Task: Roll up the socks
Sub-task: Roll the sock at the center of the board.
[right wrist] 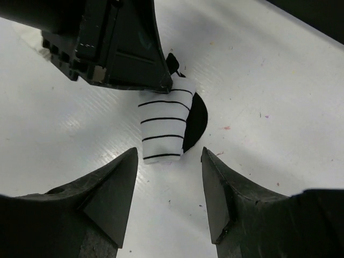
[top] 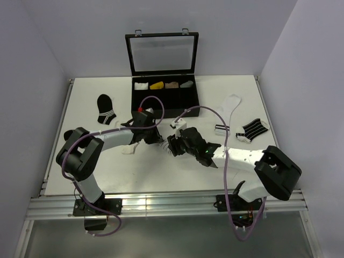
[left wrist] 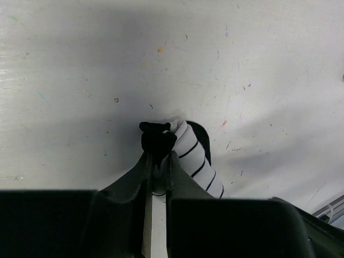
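Note:
A white sock with thin black lines lies partly rolled on the table between the two grippers, its black toe flat beside the roll. It also shows in the left wrist view. My left gripper is shut on the black end of this sock, low over the table. My right gripper is open, its jaws spread just short of the roll's free end and not touching it. The plain white sock with a black-banded cuff lies flat at the right.
A black case with its lid open stands at the back, rolled socks in its compartments. A black sock with white stripes lies at the left, another at the right. A small white cloth piece lies under the left arm.

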`<action>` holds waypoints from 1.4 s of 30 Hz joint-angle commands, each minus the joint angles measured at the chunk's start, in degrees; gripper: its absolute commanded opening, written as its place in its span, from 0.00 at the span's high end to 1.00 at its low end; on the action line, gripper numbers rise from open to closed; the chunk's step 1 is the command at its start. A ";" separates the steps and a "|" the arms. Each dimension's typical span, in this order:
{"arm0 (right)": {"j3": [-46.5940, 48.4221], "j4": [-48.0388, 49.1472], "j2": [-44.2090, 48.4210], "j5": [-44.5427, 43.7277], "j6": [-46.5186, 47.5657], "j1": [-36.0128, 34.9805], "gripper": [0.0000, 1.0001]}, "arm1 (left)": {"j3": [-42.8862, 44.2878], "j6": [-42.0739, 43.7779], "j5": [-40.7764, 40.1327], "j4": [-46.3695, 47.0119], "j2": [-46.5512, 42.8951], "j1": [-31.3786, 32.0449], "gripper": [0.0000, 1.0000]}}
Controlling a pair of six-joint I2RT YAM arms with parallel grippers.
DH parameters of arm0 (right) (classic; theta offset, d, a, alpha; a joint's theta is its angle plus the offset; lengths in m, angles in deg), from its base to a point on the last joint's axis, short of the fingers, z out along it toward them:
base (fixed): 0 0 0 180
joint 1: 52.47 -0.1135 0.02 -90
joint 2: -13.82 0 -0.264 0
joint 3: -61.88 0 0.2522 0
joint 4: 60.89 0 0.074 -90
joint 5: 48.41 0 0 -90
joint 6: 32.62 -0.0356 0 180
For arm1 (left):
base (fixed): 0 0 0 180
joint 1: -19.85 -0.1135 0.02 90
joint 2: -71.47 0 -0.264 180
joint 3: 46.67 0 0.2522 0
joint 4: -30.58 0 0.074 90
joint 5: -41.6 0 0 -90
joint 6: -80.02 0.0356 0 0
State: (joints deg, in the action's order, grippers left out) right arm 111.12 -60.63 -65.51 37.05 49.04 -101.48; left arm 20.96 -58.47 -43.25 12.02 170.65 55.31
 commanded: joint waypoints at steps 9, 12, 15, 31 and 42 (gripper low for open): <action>5.38 3.73 -7.59 -9.26 9.29 -6.79 0.36 | 3.79 3.75 0.39 -7.77 2.51 0.40 1.00; 6.08 4.00 -9.26 -12.33 10.88 -8.81 0.35 | 4.49 4.10 0.65 -8.47 3.04 0.40 1.00; 7.14 4.08 -11.72 -14.88 12.38 -10.31 0.35 | 5.02 4.28 1.09 -8.91 3.39 0.40 1.00; 11.97 -0.13 -21.74 -23.59 11.07 -11.45 0.36 | 5.72 5.77 2.32 -10.14 3.30 0.31 1.00; 15.58 -8.30 -27.89 -25.43 5.79 -11.37 0.44 | 9.50 8.58 2.50 -16.03 3.74 0.13 1.00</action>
State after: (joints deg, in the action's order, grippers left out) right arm 125.22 -62.75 -89.60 12.68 58.09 -113.31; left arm 28.72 -53.03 -41.70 1.94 174.04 54.52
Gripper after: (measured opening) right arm 0.567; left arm 0.124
